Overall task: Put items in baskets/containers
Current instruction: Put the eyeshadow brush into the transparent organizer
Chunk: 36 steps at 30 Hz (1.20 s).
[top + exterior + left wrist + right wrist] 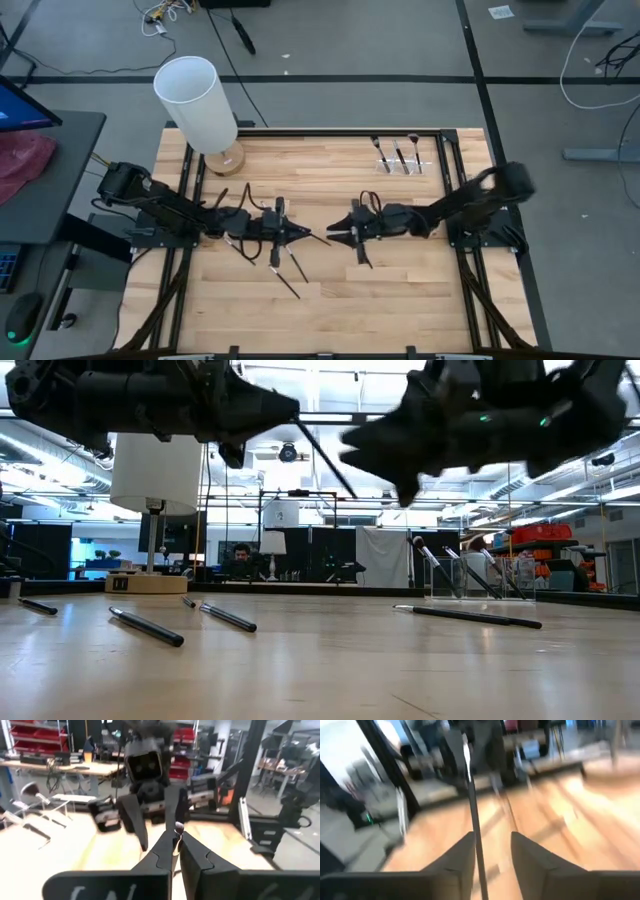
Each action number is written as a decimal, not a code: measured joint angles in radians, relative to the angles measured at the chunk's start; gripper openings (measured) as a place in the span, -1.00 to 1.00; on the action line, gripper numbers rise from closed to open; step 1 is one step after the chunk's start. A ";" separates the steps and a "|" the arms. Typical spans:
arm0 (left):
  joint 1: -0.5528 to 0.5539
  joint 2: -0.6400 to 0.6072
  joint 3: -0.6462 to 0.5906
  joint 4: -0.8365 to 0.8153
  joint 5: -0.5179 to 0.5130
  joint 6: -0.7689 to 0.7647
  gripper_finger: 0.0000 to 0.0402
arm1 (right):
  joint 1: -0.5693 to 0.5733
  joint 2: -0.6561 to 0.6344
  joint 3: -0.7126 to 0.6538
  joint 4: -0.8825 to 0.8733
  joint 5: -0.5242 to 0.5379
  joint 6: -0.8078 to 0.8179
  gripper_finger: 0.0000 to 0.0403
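Big open workshop in the background, red shelving and benches, and in the middle a pale butcher-block style wooden table (pixel 400 300) with a smooth, faintly grained top. Both arms meet at the centre of the high view, raised off the wood going by the low view.

Looks to me like a handover mid-air. The left gripper (pixel 300 235) has its fingers pinched together on a thin dark brush (pixel 325 460), and its wrist view shows the fingers meeting on the shaft. The right gripper (pixel 340 232) sits just opposite with its jaws apart, the brush's free end just outside the gap between its fingers (pixel 457 862); I can't tell if either finger touches it, so I'd say the left one carries it.

The clear holder (pixel 400 165) is in the upper right of the high view, well apart from the grippers, see-through plastic with three brushes leaning in it already. Loose brushes (pixel 285 270) lie below centre in that view, one more (pixel 470 617) is flat at the right of the low view; all slim matte sticks. A tall white cylinder (pixel 197 102) on a round wooden base stands at the upper left.

Next move, my guess: let the right gripper take over the brush, then bring the held brush to the holder, upright enough to drop through the narrow opening
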 joint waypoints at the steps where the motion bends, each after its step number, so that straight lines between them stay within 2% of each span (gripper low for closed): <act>1: 0.003 0.000 0.003 -0.017 -0.003 -0.004 -0.94 | 0.000 -0.052 0.003 -0.122 0.001 0.010 -0.31; 3: 0.013 0.000 0.034 -0.091 -0.003 -0.016 -0.94 | 0.003 -0.145 0.021 -0.368 0.018 0.034 -0.23; 6: 0.028 0.000 0.126 -0.306 -0.005 -0.017 -0.94 | 0.021 -0.242 0.074 -0.678 0.090 0.043 -0.15; 8: 0.036 0.000 0.202 -0.478 -0.006 -0.009 -0.94 | 0.037 -0.273 0.105 -0.802 0.129 0.042 -0.12; 10: 0.045 0.000 0.268 -0.620 -0.006 0.005 -0.94 | 0.050 -0.277 0.126 -0.845 0.149 0.033 -0.12; 12: 0.055 0.000 0.314 -0.693 -0.006 0.022 -0.92 | 0.065 -0.264 0.135 -0.826 0.155 0.015 -0.12; 15: 0.066 0.000 0.351 -0.713 -0.002 0.050 -0.90 | 0.084 -0.216 0.137 -0.728 0.156 -0.018 -0.13; 20: 0.081 0.000 0.363 -0.718 0.030 0.062 -0.93 | 0.108 -0.116 0.137 -0.542 0.283 -0.091 -0.18; 24: 0.083 0.000 0.363 -0.725 0.032 0.046 -0.89 | 0.103 -0.059 0.141 -0.419 0.293 -0.134 -0.23; 31: 0.081 0.000 0.363 -0.727 0.051 0.038 -0.90 | 0.087 0.020 0.233 -0.426 0.296 -0.195 -0.37; 36: 0.081 0.000 0.363 -0.728 0.052 0.029 -0.87 | 0.088 0.025 0.261 -0.475 0.293 -0.219 -0.57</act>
